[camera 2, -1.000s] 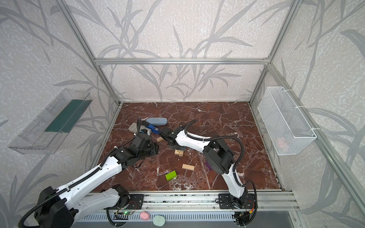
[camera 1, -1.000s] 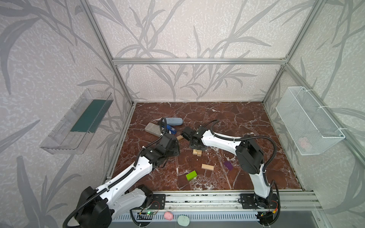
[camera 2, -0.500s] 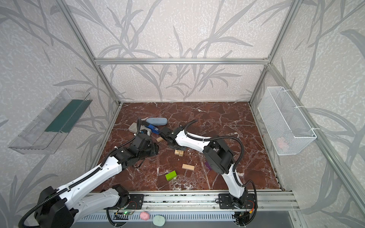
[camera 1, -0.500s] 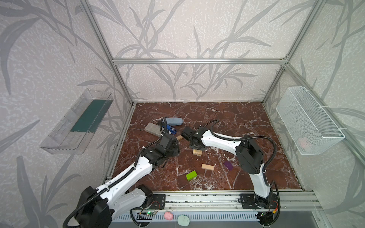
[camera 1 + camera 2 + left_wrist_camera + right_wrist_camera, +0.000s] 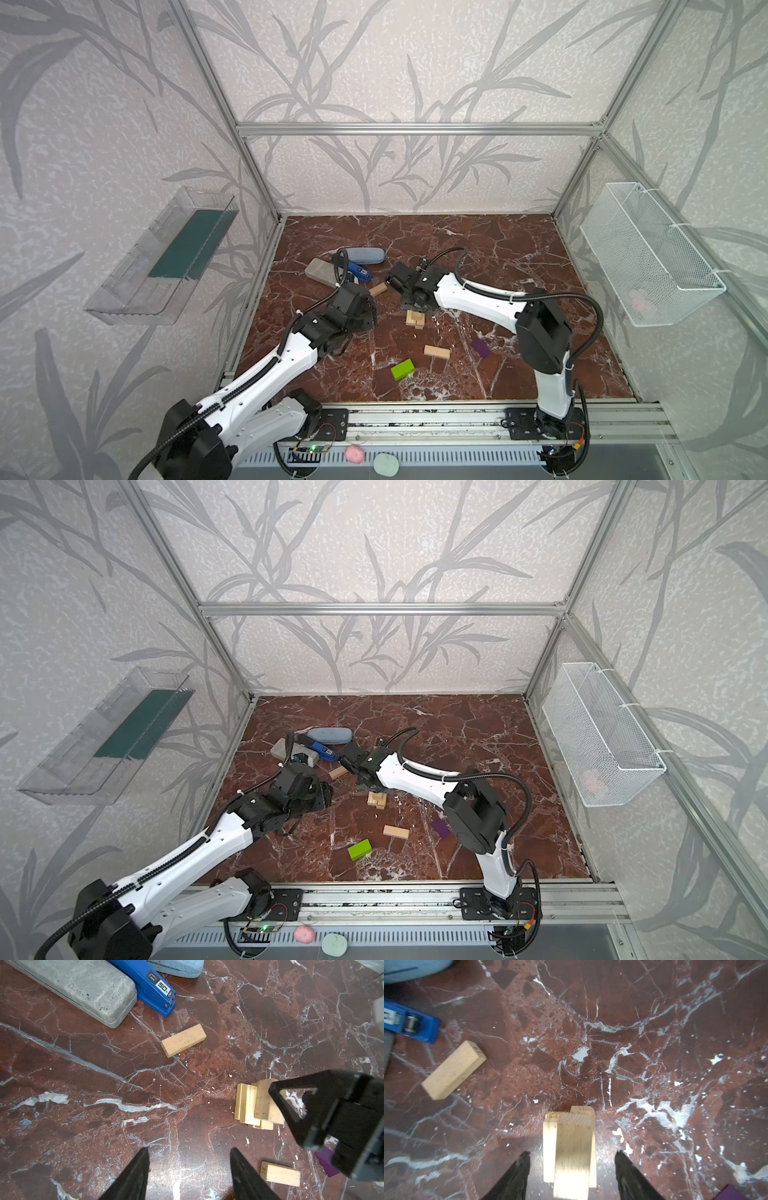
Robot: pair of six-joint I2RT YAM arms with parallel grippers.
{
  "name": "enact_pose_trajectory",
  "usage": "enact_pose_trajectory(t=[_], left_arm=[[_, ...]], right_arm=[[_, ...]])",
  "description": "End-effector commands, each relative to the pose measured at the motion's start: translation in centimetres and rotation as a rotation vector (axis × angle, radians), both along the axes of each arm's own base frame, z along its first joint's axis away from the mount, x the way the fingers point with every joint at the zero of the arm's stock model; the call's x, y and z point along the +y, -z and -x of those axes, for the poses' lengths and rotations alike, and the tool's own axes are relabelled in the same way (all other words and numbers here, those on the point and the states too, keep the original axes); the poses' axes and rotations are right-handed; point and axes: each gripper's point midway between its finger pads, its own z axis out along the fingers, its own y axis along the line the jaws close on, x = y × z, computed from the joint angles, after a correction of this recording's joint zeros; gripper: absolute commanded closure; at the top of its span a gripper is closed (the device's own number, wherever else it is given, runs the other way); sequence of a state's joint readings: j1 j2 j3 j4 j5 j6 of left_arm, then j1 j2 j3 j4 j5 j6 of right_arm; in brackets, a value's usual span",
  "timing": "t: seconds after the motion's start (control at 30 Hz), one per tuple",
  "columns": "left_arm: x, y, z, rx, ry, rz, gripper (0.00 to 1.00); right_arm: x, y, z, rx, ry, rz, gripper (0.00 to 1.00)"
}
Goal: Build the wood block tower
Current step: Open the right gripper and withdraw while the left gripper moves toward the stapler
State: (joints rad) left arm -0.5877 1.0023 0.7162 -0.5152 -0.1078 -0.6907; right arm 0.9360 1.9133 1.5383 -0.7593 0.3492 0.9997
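The right black claw (image 5: 572,1154) stands apart, straddling the small stack of pale wooden bricks (image 5: 415,319) without touching; the left black claw (image 5: 189,1150) gapes empty.

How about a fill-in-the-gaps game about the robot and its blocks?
1. The right gripper is ____, with one finger on each side of the tower.
2. The left gripper holds ____.
3. The stapler beside the grey case is coloured ____.
4. Of the green block and the purple block, the ____ one lies farther right in both top views.

Missing words: open, nothing, blue, purple.
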Motion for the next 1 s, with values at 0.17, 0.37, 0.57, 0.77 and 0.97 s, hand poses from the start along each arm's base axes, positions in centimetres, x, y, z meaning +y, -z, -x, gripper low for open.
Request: enact_pose_trajectory(t=[0.17, 0.37, 0.57, 0.77, 0.97], left_arm=[[-0.6, 0.2, -0.1, 0.025, 0.082, -0.044, 0.34], [-1.6, 0.7, -2.7, 0.025, 0.151, -0.148, 0.3], [-1.7, 1.8, -6.4, 0.07, 0.133, -0.222, 0.28], [-2.7, 4.4, -9.3, 0.125, 0.173, -0.204, 0.27], [-3.2, 6.2, -11.3, 0.194, 0.221, -0.243, 0.25]], right_arm=[[-1.9, -5.3, 1.3, -0.169, -0.251, -0.128, 0.19], [-4.0, -5.1, 2.3, -0.207, -0.428, -0.188, 0.12], [-6.0, -4.7, 3.2, -0.243, -0.542, -0.324, 0.06], [-7.2, -3.5, 3.2, -0.264, -0.592, -0.397, 0.02], [-7.6, -2.5, 2.8, -0.283, -0.603, -0.422, 0.02]])
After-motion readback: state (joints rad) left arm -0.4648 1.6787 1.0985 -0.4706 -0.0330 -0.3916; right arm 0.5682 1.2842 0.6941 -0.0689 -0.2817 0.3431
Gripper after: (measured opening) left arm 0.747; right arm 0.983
